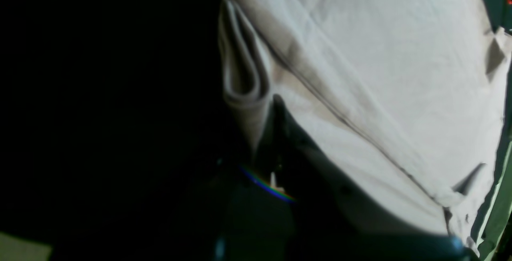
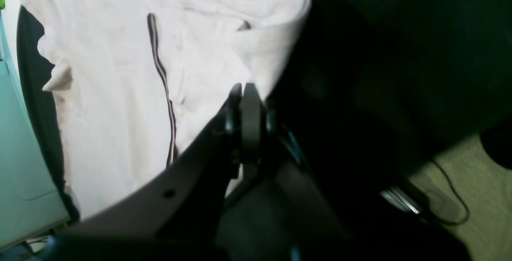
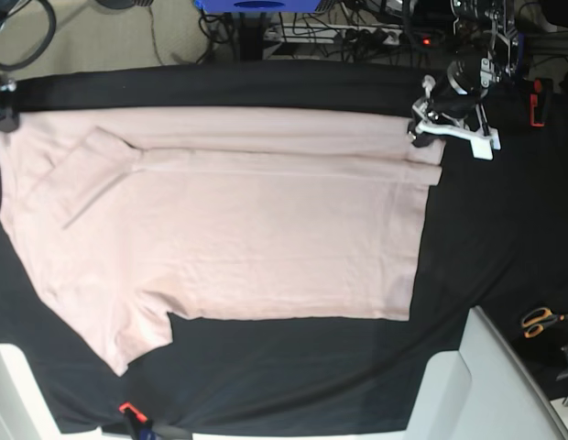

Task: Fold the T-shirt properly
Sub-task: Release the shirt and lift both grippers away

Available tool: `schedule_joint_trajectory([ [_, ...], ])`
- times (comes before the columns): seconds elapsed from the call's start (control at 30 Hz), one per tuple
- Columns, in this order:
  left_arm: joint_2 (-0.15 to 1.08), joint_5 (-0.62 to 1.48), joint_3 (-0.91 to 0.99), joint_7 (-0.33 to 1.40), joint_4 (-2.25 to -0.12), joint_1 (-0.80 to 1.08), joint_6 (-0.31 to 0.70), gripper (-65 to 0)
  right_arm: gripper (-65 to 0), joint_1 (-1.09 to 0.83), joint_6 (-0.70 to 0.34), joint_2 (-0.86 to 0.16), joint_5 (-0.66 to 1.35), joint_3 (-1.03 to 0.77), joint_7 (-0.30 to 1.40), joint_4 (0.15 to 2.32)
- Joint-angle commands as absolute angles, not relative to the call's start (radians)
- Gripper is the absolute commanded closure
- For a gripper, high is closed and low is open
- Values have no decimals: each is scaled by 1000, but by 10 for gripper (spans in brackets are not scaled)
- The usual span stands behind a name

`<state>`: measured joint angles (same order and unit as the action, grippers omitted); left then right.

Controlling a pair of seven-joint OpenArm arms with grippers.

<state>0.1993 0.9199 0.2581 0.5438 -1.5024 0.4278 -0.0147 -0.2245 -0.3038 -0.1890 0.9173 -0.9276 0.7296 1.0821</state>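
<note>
The pale pink T-shirt (image 3: 238, 229) lies flat on the black cloth (image 3: 293, 376), neck end at the left and hem at the right. Its far long edge is folded over into a strip. My left gripper (image 3: 429, 126) is at the far hem corner. In the left wrist view (image 1: 276, 107) its dark finger presses on the layered shirt edge (image 1: 244, 81) and looks shut on it. My right gripper (image 3: 2, 105) is at the far left end of the shirt. In the right wrist view (image 2: 243, 88) its jaws are together at the shirt's edge (image 2: 112, 93).
Orange-handled scissors (image 3: 540, 321) lie at the right on the black cloth. A white panel (image 3: 486, 394) stands at the front right corner. Cables and equipment crowd the back edge behind the left arm. A small red clip (image 3: 128, 410) sits at the front edge.
</note>
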Motion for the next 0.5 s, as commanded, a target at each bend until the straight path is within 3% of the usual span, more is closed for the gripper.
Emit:
schedule_joint_trajectory([
  [0.0, 213, 924, 263, 527, -1532, 446, -8, 0, 0, -232, -311, -211, 931, -932, 710, 1109],
  [0.47, 209, 924, 265, 524, -1549, 533, -8, 0, 0, -262, -311, -216, 929, -926, 710, 1115],
])
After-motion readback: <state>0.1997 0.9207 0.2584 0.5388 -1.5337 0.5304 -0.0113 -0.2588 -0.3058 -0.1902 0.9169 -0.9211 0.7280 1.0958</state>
